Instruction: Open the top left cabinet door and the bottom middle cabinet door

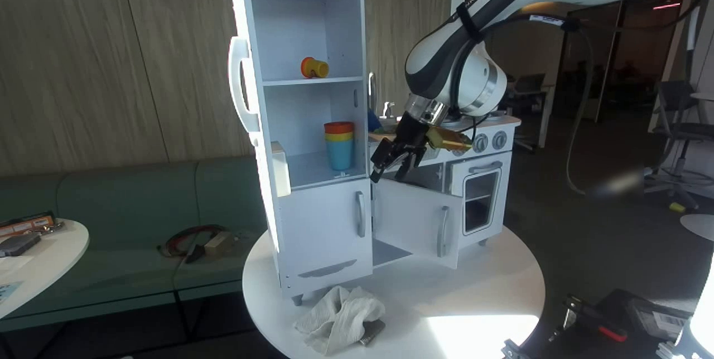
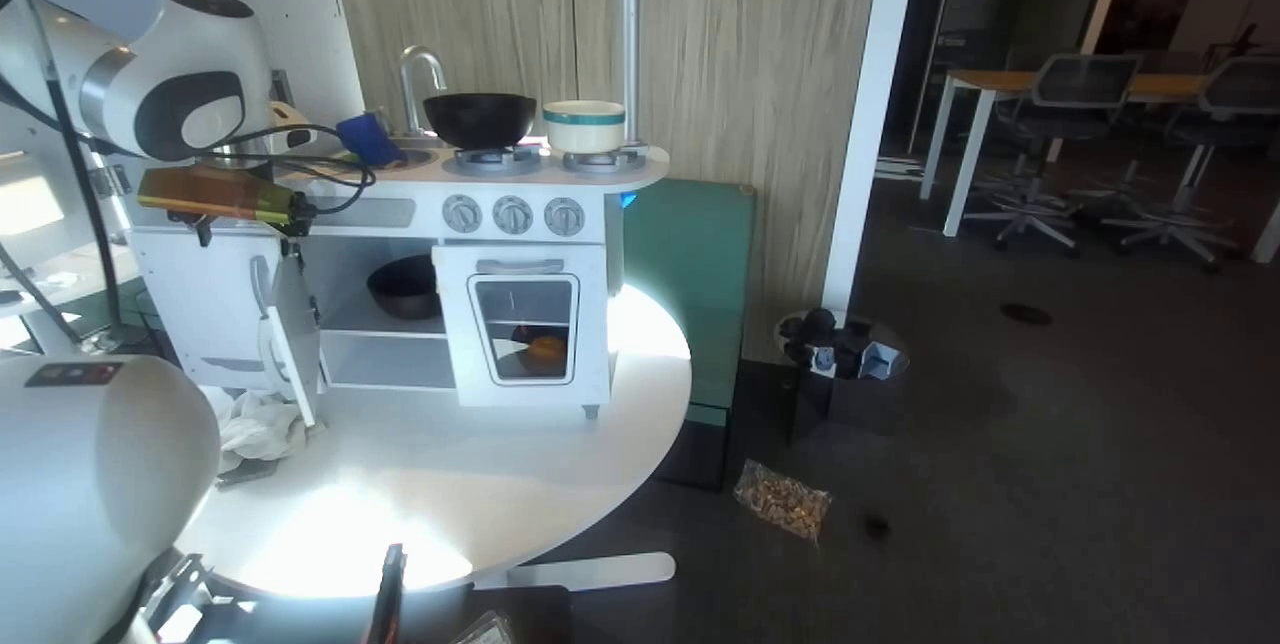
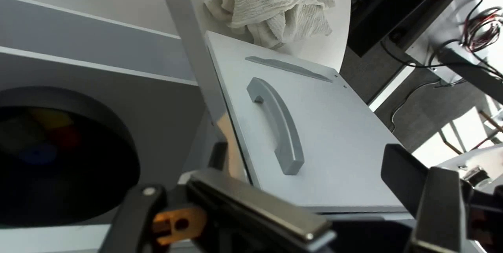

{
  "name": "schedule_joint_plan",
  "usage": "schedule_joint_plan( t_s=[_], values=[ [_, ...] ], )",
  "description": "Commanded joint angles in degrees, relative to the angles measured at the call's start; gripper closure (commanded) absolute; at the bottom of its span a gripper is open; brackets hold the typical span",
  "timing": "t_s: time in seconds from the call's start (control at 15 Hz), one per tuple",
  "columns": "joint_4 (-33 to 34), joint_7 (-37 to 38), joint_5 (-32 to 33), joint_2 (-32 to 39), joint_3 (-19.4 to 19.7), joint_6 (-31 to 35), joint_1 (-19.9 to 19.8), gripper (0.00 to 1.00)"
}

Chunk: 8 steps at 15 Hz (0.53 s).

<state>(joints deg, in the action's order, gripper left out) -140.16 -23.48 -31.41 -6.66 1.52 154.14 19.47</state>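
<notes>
The top left cabinet door (image 1: 239, 86) stands swung open at the left of the toy fridge. It is nearly edge-on, its long white handle outward; its dispenser panel and emblem are hidden. The bottom middle cabinet door (image 1: 413, 217) stands open, its handle facing out to the right. It is nearly edge-on in an exterior view (image 2: 293, 329) and shows as a grey strip (image 3: 182, 25) in the wrist view. My gripper (image 1: 388, 175) is open and empty, near this door's top hinge side. In the wrist view the fingers (image 3: 308, 166) are wide apart over the fridge's shut lower door.
The lower fridge door (image 1: 323, 231) is shut. A black bowl (image 2: 405, 286) sits inside the open middle cabinet. Stacked cups (image 1: 339, 147) stand in the fridge. A cloth (image 1: 343, 320) lies on the round table (image 1: 474, 292). The oven door (image 2: 525, 324) is at the right.
</notes>
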Motion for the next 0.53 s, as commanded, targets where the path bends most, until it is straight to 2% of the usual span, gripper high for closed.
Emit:
schedule_joint_plan(
  t_s=[0.0,0.07,0.27,0.47],
  values=[
    [-2.1,-1.0,-2.7,-2.3,-3.9,-0.1,-1.2,0.00],
    [-2.9,-0.9,-2.4,-2.7,-4.9,1.3,-1.1,0.00],
    [-8.2,2.7,3.9,-5.4,-8.6,9.2,-1.0,0.00],
    [-16.4,5.7,7.3,-9.9,-12.9,19.6,0.8,0.00]
  ],
)
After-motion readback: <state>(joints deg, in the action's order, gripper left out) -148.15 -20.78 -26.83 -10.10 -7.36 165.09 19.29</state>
